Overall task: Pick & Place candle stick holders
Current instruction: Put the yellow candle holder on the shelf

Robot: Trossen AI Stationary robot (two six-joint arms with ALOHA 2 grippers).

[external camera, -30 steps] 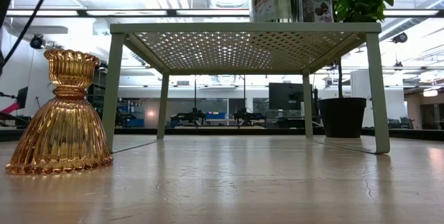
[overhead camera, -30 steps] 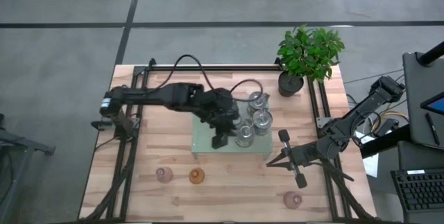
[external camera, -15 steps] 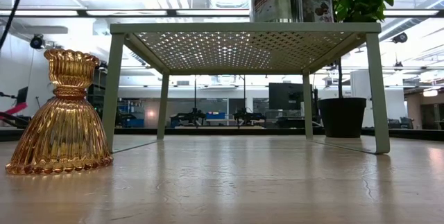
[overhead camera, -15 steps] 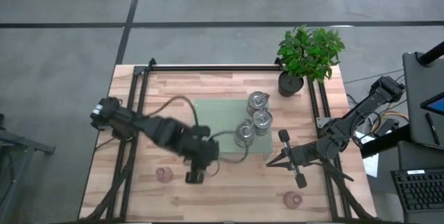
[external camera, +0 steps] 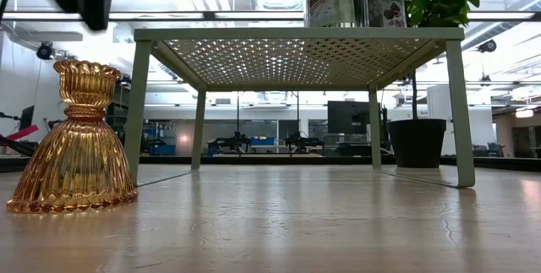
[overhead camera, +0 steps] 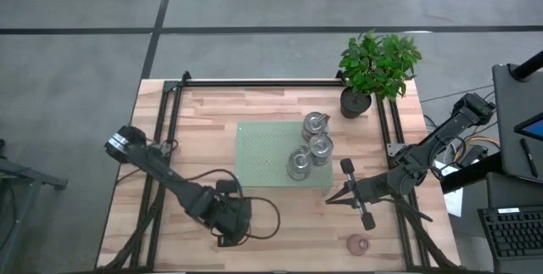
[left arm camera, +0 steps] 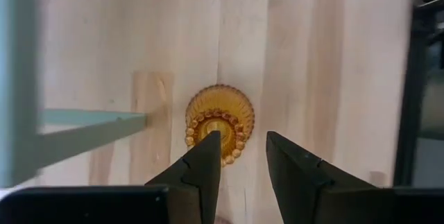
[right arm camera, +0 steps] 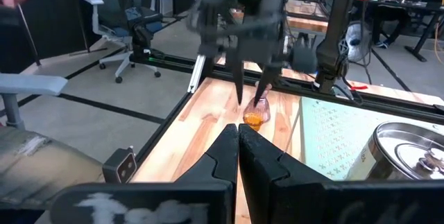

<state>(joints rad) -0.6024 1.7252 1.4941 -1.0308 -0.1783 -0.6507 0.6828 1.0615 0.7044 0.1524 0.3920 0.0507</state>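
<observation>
Above the amber holder (left arm camera: 220,122), the left gripper (left arm camera: 243,156) hangs open, jaws astride its rim; off-centre descent could tip it. Right gripper (right arm camera: 238,135) waits closed, empty.

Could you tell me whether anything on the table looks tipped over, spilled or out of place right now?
Nothing stands out. The amber holder stands upright on the wood beneath the open left gripper, the three silvery jars sit upright on the green stand, and one pink holder stands apart.
</observation>
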